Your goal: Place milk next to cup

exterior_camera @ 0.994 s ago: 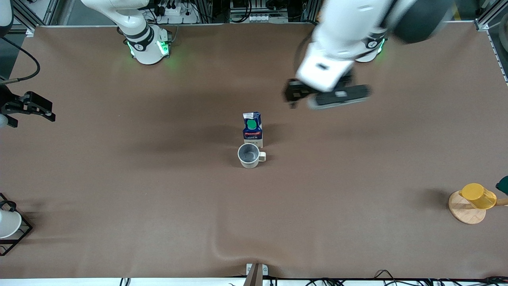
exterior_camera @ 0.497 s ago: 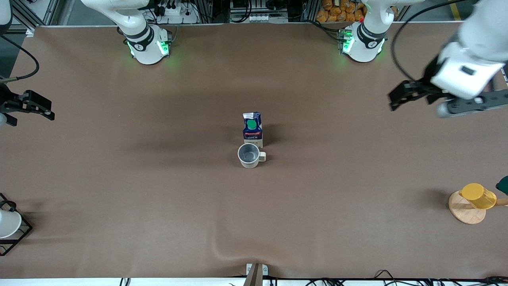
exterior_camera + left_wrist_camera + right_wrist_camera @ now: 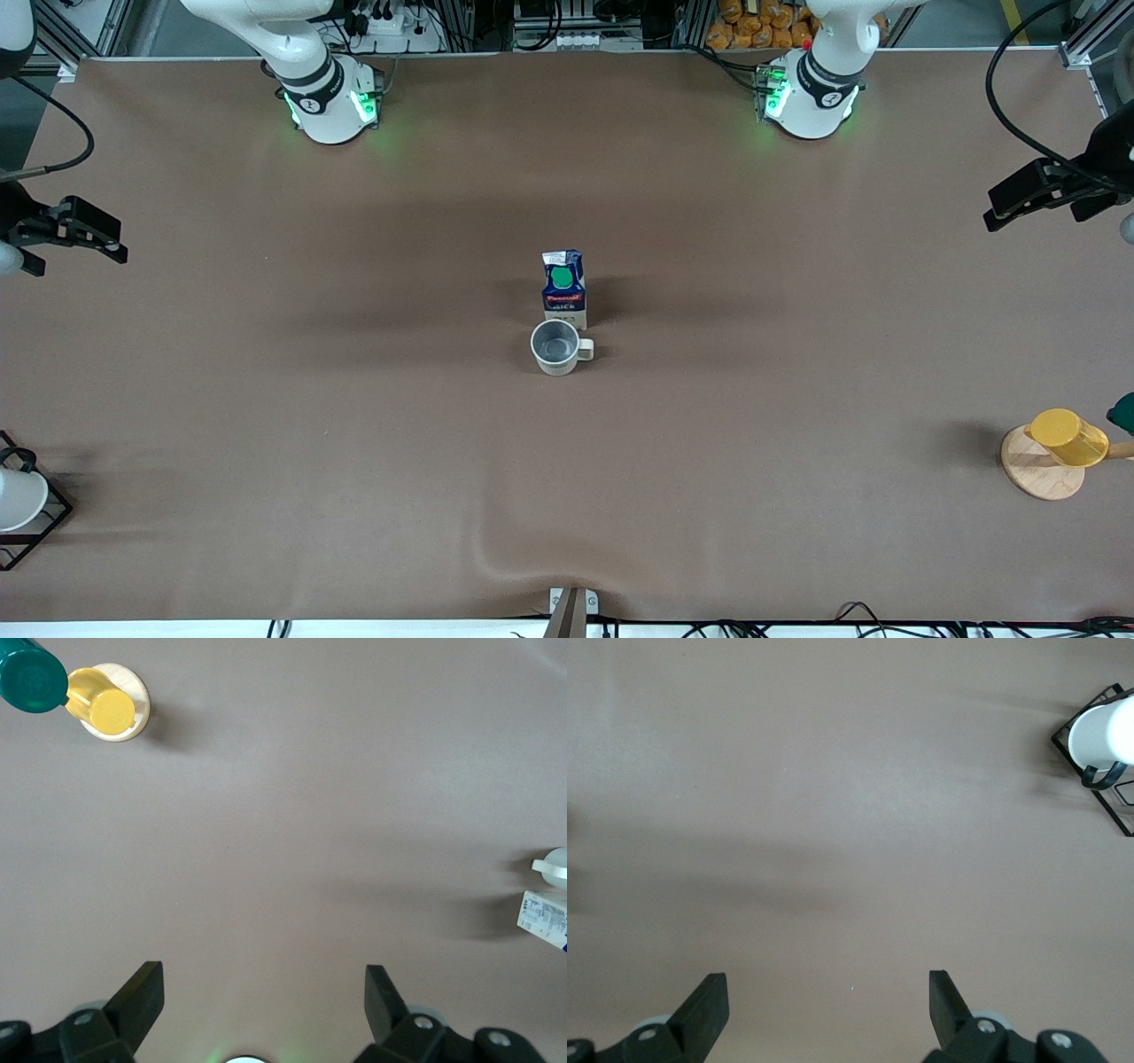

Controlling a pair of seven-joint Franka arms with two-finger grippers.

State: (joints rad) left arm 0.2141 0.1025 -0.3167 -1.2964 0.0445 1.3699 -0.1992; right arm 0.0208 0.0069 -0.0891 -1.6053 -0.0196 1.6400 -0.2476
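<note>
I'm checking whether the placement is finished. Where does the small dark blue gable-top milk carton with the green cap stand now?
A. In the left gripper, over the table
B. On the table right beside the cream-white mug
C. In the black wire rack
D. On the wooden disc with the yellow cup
B: the milk carton stands upright on the table beside the cream-white mug, while the left gripper and right gripper are open and empty at the table's ends.
</note>
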